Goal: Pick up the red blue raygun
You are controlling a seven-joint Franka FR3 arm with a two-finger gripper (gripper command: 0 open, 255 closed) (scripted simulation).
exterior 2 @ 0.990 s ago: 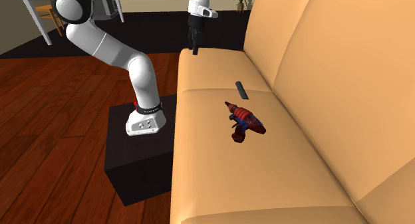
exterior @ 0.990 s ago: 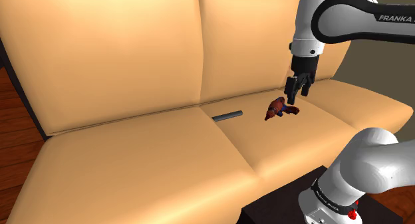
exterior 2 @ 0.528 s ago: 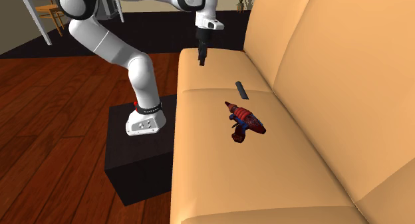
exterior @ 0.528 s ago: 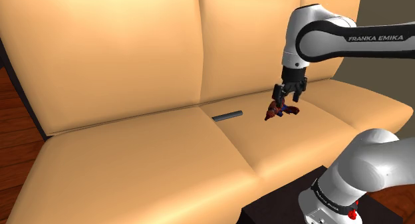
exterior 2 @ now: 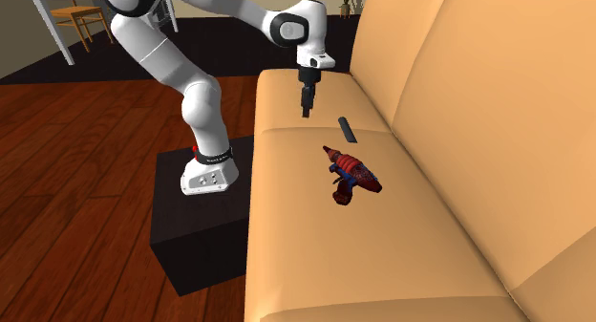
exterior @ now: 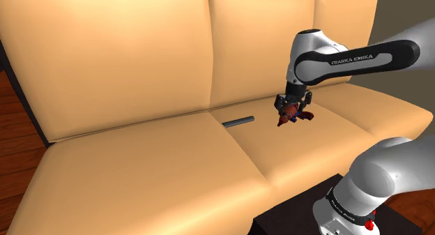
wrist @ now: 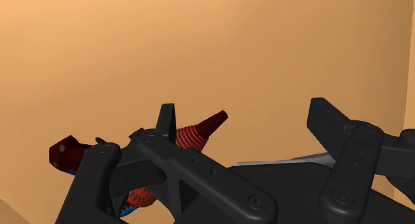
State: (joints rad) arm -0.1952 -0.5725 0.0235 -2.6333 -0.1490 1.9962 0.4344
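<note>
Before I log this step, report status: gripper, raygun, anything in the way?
Gripper open, above the seat, clear of raygun. Raygun lying on seat, not held. Dark bar nearby, apart from raygun, not blocking.

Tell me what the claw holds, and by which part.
Nothing: the open claw hangs clear of the raygun, which lies on the sofa seat.
</note>
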